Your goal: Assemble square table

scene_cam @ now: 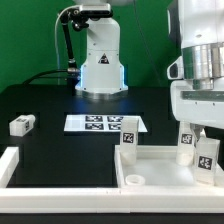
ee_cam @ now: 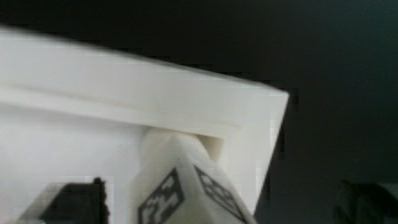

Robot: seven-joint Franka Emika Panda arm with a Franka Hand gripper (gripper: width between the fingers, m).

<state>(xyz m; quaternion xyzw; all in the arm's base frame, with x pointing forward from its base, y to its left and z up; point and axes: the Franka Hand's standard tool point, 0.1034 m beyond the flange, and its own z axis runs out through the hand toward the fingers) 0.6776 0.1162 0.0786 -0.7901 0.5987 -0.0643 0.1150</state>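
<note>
The square table slab [scene_cam: 165,166] lies flat on the black worktop [scene_cam: 60,100] at the exterior view's right, raised rim up. An open round corner socket [scene_cam: 133,181] shows at its near corner on that view's left. Three tagged leg blocks stand upright at its other corners: one at the far corner on the exterior view's left [scene_cam: 128,139], one under the arm [scene_cam: 185,144] and one at the right edge of the picture [scene_cam: 207,156]. A fourth leg block [scene_cam: 22,124] lies alone on the worktop, well apart at the exterior view's left. The gripper [scene_cam: 192,128] hangs at the leg at the right edge. In the wrist view its jaws are spread, with one dark finger [ee_cam: 80,200] standing clear of that tagged leg [ee_cam: 187,185], which rises from the slab's corner; nothing is pinched. The marker board [scene_cam: 105,124] lies flat near the middle, between the lone leg and the slab. A long white rail [scene_cam: 10,165] with an upturned end runs along the near edge. The arm's white base [scene_cam: 100,60] stands at the back before a green wall.
</note>
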